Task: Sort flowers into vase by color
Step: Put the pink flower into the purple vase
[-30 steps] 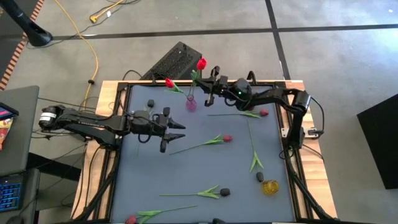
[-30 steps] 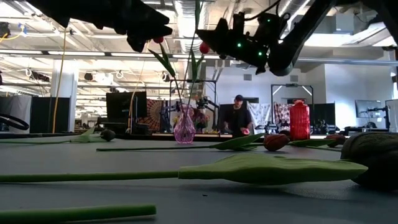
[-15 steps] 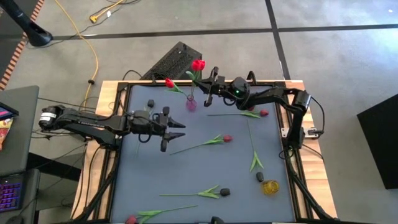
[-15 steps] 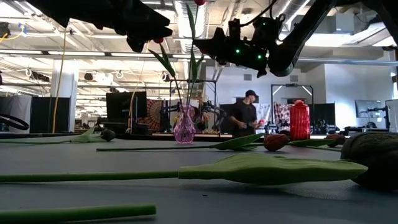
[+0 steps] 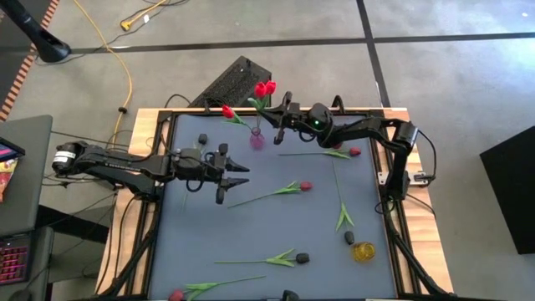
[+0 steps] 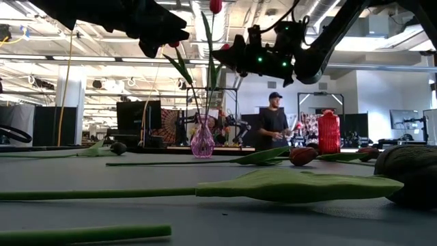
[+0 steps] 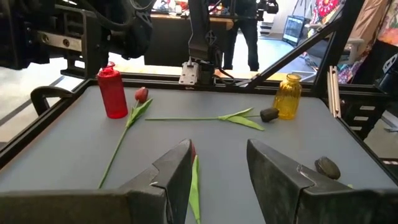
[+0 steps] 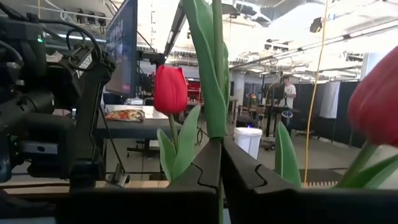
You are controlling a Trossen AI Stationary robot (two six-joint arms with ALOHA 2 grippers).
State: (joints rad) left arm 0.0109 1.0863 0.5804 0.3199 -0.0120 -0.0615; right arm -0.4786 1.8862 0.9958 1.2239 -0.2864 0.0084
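A pink glass vase (image 5: 257, 140) (image 6: 203, 143) stands near the table's far edge with red tulips (image 5: 227, 111) in it. My right gripper (image 5: 280, 124) (image 6: 229, 58) is above and just right of the vase, shut on another red tulip (image 5: 260, 89) (image 6: 216, 5). That tulip stands upright, and its stem runs down toward the vase's mouth. My left gripper (image 5: 240, 172) (image 7: 217, 180) hovers open over the table's middle, above the stem end of a lying red tulip (image 5: 288, 189). Other tulips (image 5: 334, 153) (image 5: 341, 209) (image 5: 276, 259) lie flat on the mat. My right gripper pinches the held tulip's stem (image 8: 216, 134) between its two fingers, among the leaves and well below the head. The fingers come level from the table's right side and lie across the stem. The tulip is upright, head above the fingers; where its lower end sits does not show.
A yellow vase (image 5: 363, 252) (image 7: 287, 96) stands near the right edge, and a red bottle (image 7: 112, 92) (image 6: 328, 132) toward the far right. Dark tulips lie on the mat. A tulip (image 5: 209, 287) lies at the near edge. A person (image 6: 274, 123) stands behind the table.
My right gripper has carried the tulip down and slightly toward the table's left; the red head has dropped into the low view from above. The person in the room has walked to the right.
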